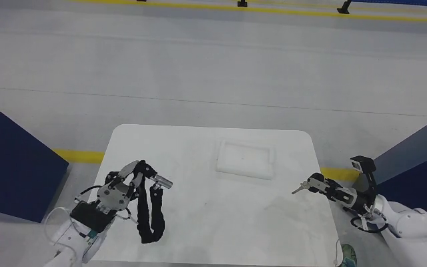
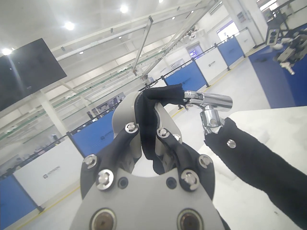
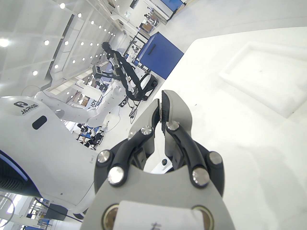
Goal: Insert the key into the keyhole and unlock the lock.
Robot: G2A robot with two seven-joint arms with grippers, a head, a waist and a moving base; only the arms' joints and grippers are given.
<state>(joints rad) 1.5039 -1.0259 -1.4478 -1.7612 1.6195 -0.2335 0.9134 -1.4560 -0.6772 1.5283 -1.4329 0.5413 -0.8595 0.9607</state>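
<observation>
Tray [image 1: 245,159]: on the table [image 1: 200,227], near the far edge, right of the middle.
Lock [image 1: 151,212]: over the near left part, trailing toward the near edge.
Left gripper [image 1: 139,168]: by the left edge, clamped on the lock's far end.
Key [image 1: 298,189]: over the right edge, pinched in the right gripper [image 1: 311,183], well apart from the lock.
</observation>
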